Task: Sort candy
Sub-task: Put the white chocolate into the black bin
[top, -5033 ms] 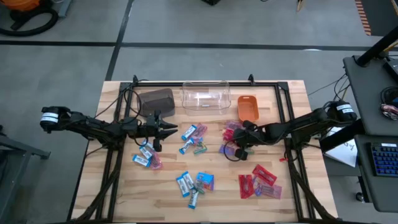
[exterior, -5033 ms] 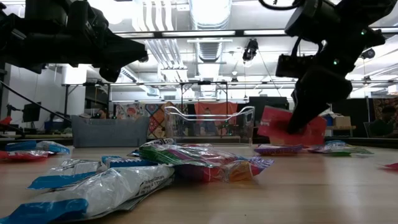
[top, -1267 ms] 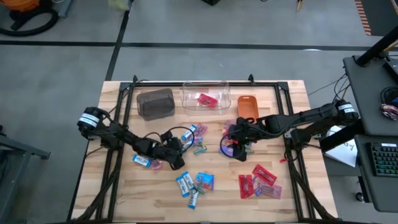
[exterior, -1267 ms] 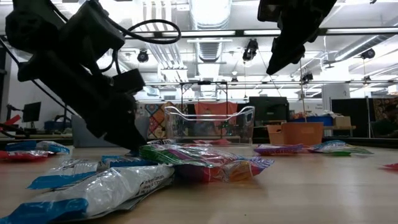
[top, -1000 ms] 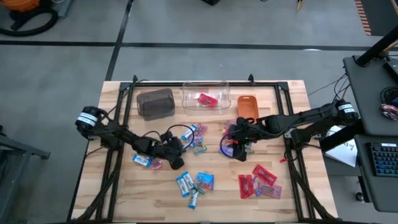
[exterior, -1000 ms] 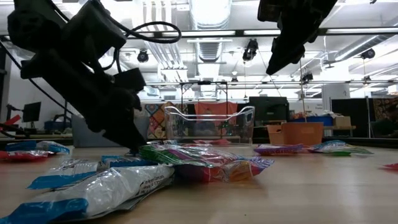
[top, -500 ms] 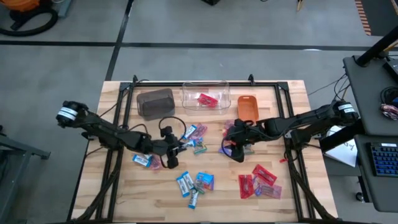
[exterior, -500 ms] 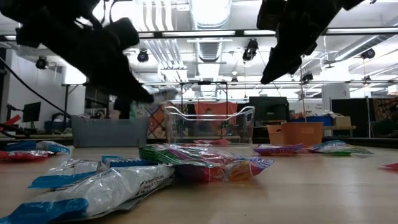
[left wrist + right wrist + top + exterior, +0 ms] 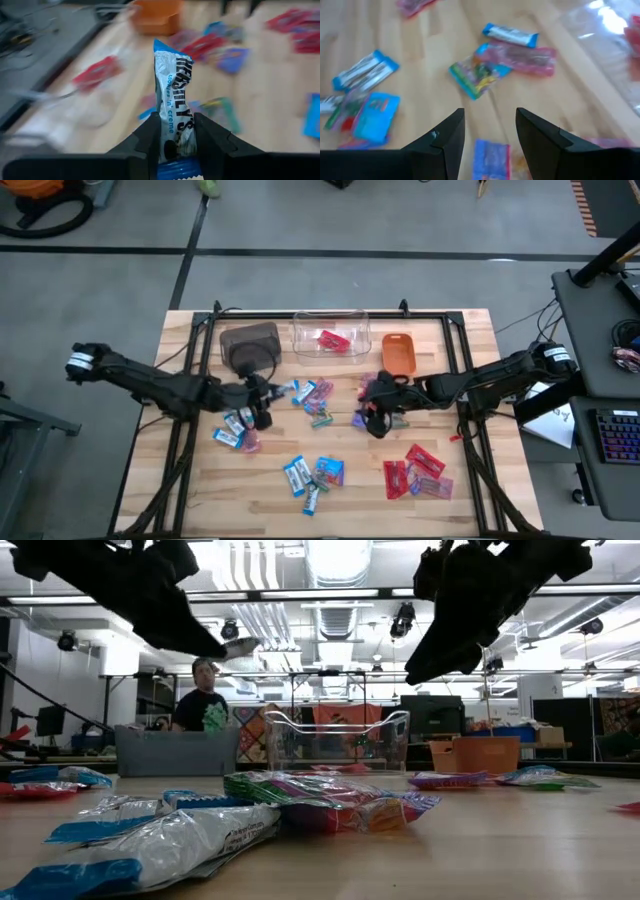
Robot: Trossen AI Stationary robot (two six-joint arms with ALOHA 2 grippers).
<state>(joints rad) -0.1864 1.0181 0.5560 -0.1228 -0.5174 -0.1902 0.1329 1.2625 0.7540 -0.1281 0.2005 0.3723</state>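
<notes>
My left gripper point(image 9: 268, 396) hangs above the table in front of the brown bin point(image 9: 250, 343), shut on a blue-and-white candy point(image 9: 172, 95); its free end point(image 9: 245, 645) shows in the low view. My right gripper point(image 9: 375, 420) stands open above pink and purple candy point(image 9: 372, 392) right of centre, touching nothing. In its wrist view a blue-purple candy point(image 9: 490, 160) lies on the table below the gap. More candy lies flat: blue-and-white point(image 9: 238, 430), red point(image 9: 415, 470), mixed point(image 9: 315, 400). My left gripper pinches the blue-and-white candy between its two fingers, across the wrapper's width near one end point(image 9: 175, 137). The fingers come from the table's left, slanting down, and lie along the candy. The rest sticks out past the fingertips, lifted clear of the table.
Along the far edge stand the brown bin, a clear bin point(image 9: 345, 320) with one red candy point(image 9: 333, 340) in it, and an orange bin point(image 9: 399, 352). Blue-and-white candy point(image 9: 300, 475) lies near the front. A person point(image 9: 200, 700) stands in the room behind the table.
My left gripper has risen from the table with the blue-and-white candy, now lifted clear, and drawn back toward the far left, nearer the brown bin. My right gripper has risen and opened.
</notes>
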